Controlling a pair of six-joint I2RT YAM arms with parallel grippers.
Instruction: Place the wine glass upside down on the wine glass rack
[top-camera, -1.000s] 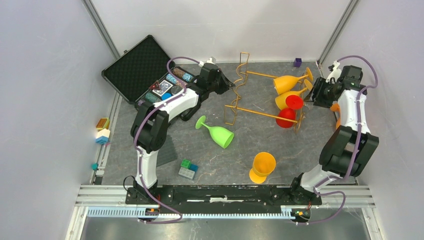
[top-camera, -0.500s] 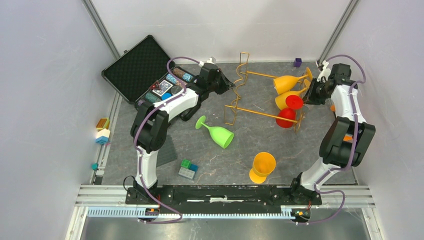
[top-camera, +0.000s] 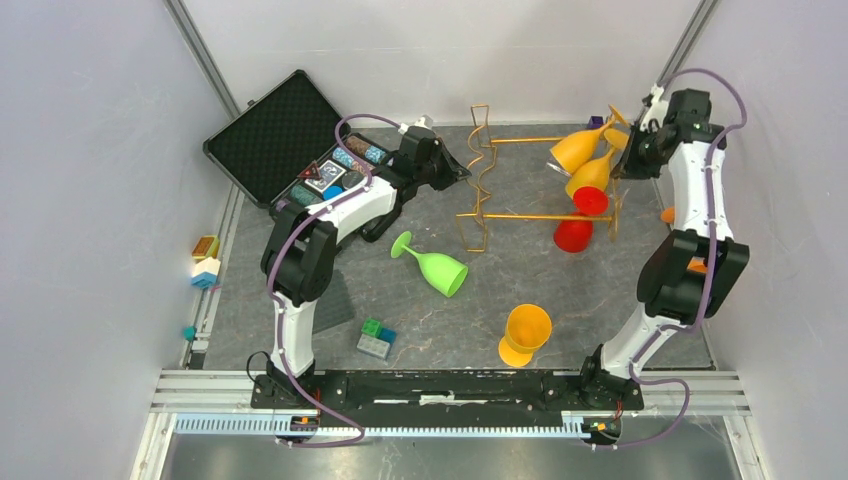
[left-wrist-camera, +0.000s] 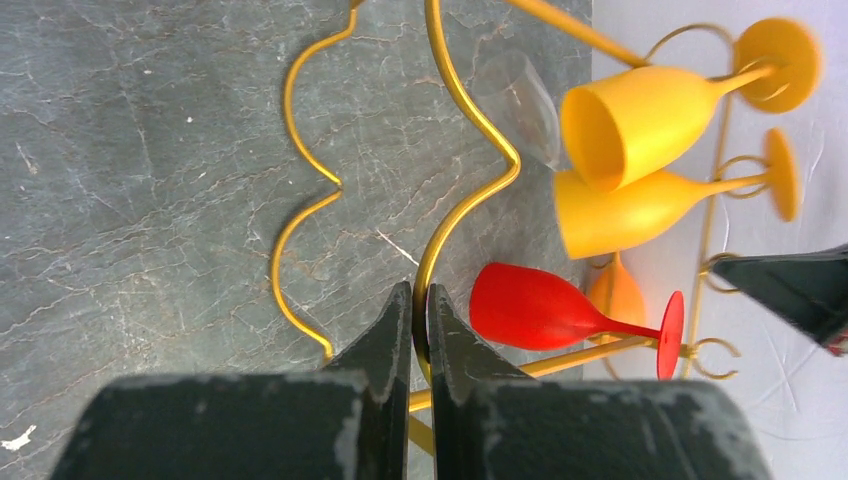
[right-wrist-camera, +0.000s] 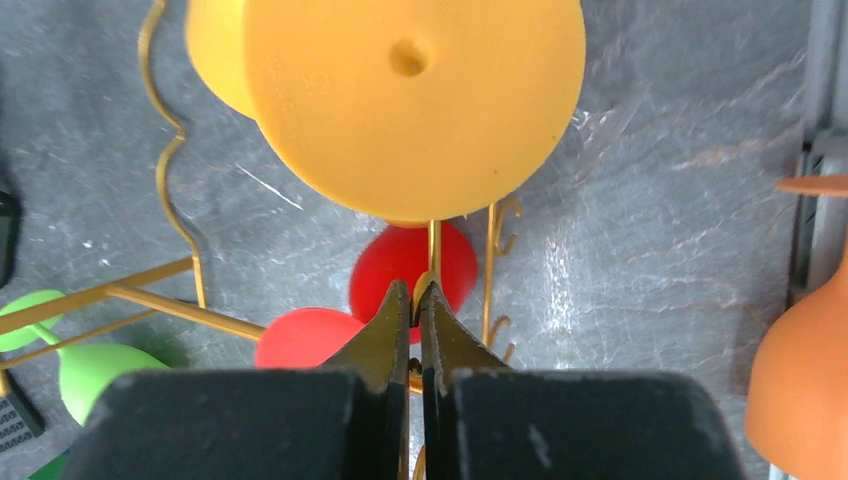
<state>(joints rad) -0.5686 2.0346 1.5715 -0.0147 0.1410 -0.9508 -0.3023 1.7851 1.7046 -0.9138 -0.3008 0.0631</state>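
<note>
**Gold wine glass rack (top-camera: 520, 215) pinched at both ends — loose glass not yet taken up**

Left gripper (left-wrist-camera: 418, 300): jaws together on the wavy base wire of the rack, thin wire nipped right at the fingertips. Right gripper (right-wrist-camera: 416, 300): jaws likewise pressed together on a thin upright wire at the rack's far end. A broad yellow foot (right-wrist-camera: 410, 100) sat just ahead of its tips, and a red glass (right-wrist-camera: 405, 262) showed below and beyond them.

The rack lay tipped over, its length spanning from one gripper to the other. Two yellow glasses (top-camera: 580, 150) and the red one hung in its loops close to the right gripper. How far the top end stood off the table (top-camera: 600, 300) I could not tell.

A green wine glass (top-camera: 440, 270) lay on its side on the table, back from the left gripper toward the arm bases and touched by neither tool. An orange-yellow glass (top-camera: 525, 335) sat further back again, its pose unclear.

Judged step: righting the rack, a preparation rather than the placing itself. The next move likely calls for both arms to swing together — the base wire kept pinned low while the right end goes up, slowly enough that the hung glasses do not slip off. Only then can a gripper let go and fetch a glass.
</note>
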